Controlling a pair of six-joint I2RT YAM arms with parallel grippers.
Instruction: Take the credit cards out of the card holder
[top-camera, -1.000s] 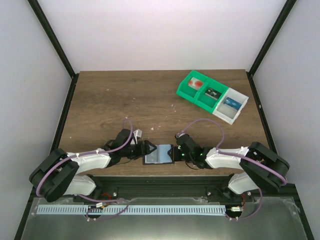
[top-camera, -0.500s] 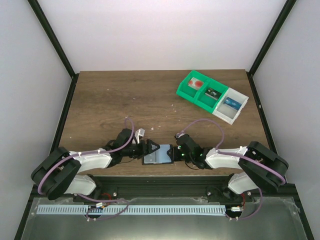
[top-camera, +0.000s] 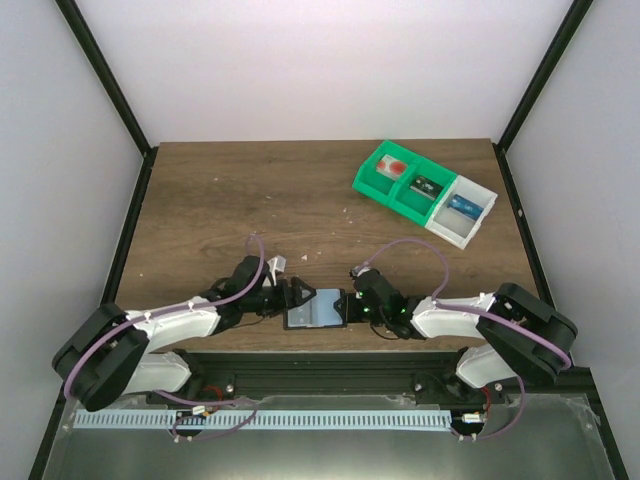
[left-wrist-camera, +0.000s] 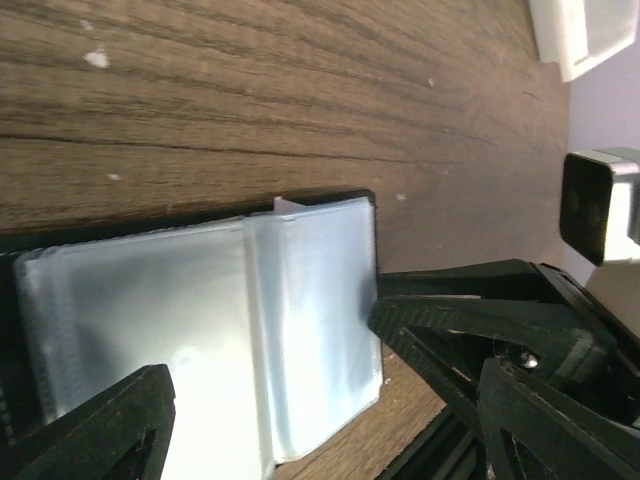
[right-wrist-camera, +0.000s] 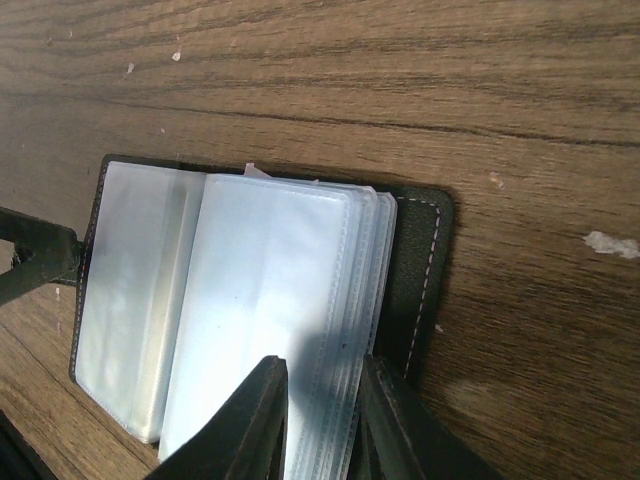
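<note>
The card holder (top-camera: 318, 310) lies open near the table's front edge, between both grippers. Its black cover (right-wrist-camera: 415, 270) carries a stack of clear pale sleeves (right-wrist-camera: 270, 270). My right gripper (right-wrist-camera: 325, 400) is shut on the right-hand stack of sleeves, one finger on top and one against the cover. My left gripper (left-wrist-camera: 320, 400) stands wide open over the holder's left page (left-wrist-camera: 150, 310), its fingers on either side and apart from it. I cannot make out credit cards inside the sleeves; a small pale tab (right-wrist-camera: 255, 168) pokes out at the far edge.
A green and white compartment tray (top-camera: 372, 165) sits at the back right with a small flat item in each of three compartments. Black frame posts and pale walls border the table. The table's front edge runs just in front of the holder.
The left gripper nudged right onto the holder's left edge, then eased back a little, opening slightly. The right gripper and the holder have stayed put.
</note>
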